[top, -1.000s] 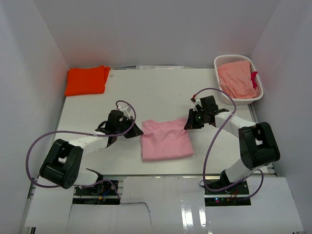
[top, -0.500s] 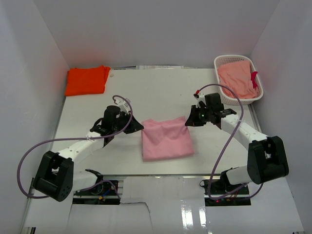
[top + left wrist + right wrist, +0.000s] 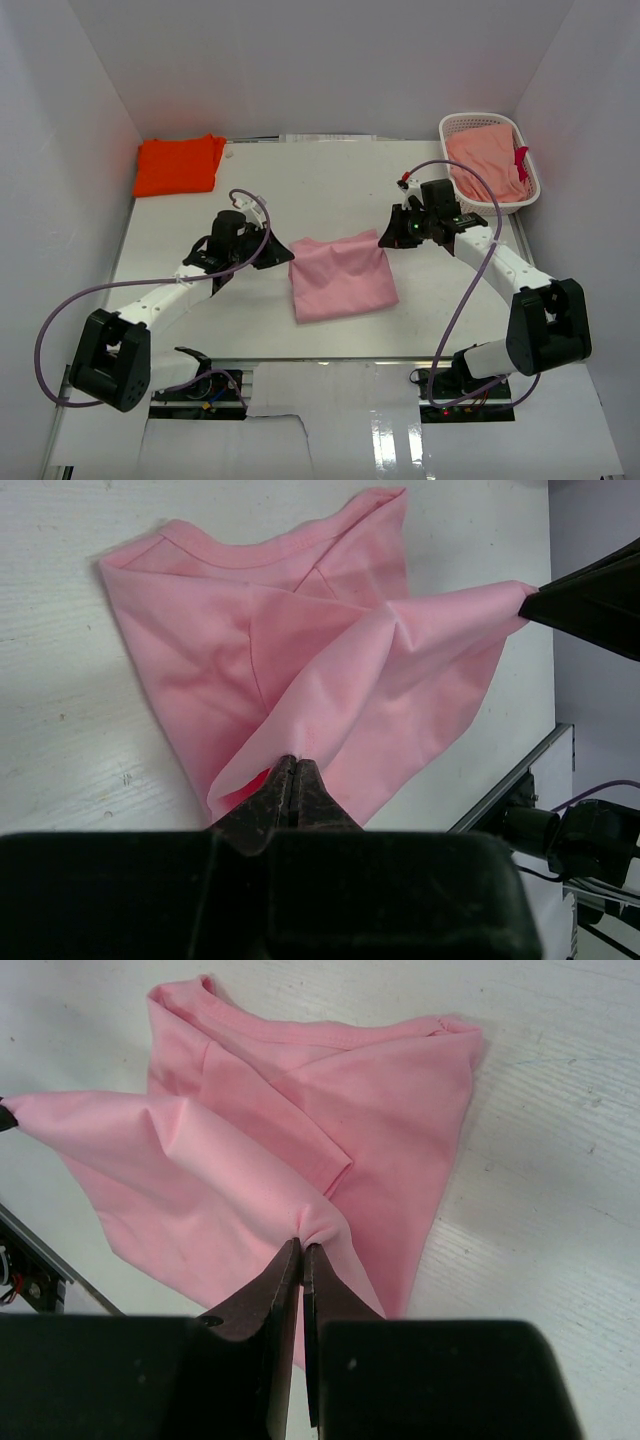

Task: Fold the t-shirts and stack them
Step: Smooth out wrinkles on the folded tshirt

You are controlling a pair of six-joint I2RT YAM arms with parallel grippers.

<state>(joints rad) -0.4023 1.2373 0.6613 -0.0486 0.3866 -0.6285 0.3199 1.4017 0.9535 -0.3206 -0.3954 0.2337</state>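
The light pink t-shirt (image 3: 340, 277) lies partly folded at the table's middle. My left gripper (image 3: 282, 258) is shut on its left upper corner and my right gripper (image 3: 385, 240) is shut on its right upper corner, holding that edge lifted and stretched between them. In the left wrist view the pink t-shirt (image 3: 300, 650) runs from my shut left gripper (image 3: 292, 761) across to the right gripper's tip. In the right wrist view my right gripper (image 3: 303, 1245) pinches a fold of the pink t-shirt (image 3: 300, 1130). The orange t-shirt (image 3: 178, 165) lies folded at the far left corner.
A white lattice basket (image 3: 453, 130) at the far right holds salmon cloth (image 3: 488, 165) with a red tag. White walls enclose the table on three sides. The table's front edge shows in the left wrist view (image 3: 510, 780).
Both grippers have moved up, lifting the pink t-shirt's gripped edge higher above the table. The shirt's outline has shifted and skewed with them.
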